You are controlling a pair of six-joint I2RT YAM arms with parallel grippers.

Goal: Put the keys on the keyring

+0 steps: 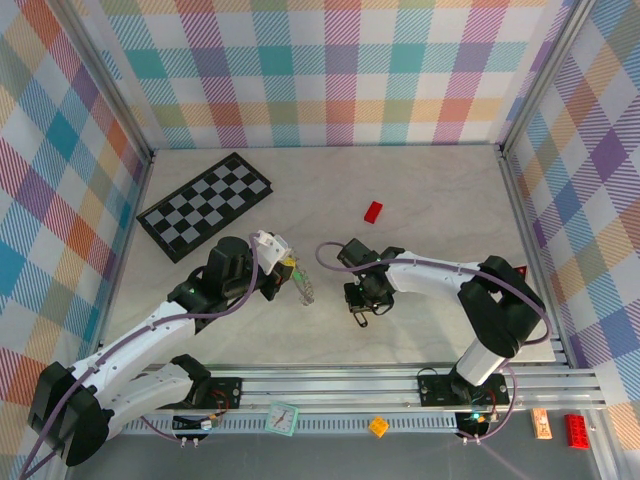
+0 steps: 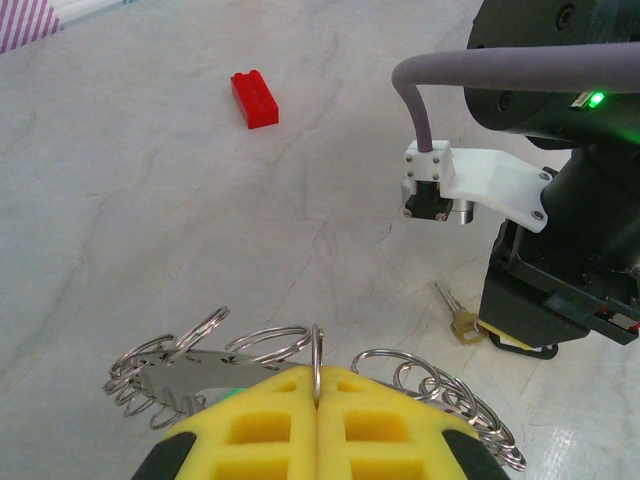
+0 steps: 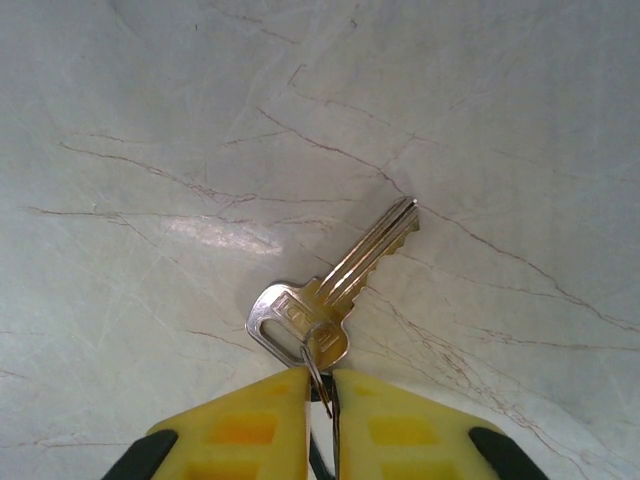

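Keyring (image 2: 316, 350) sits clamped in your left gripper (image 2: 317, 395), steadied for threading, while your right gripper (image 3: 320, 385) has its fingers around the small ring on a key (image 3: 340, 280).

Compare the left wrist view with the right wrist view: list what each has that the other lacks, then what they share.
Left wrist, not right: the red block, the keyring of linked rings pinched in the left gripper, and the right arm. Right wrist, not left: the small ring through the head of the key, between the right gripper's fingers. Both: that key lying flat on the marbled table, and yellow finger pads.
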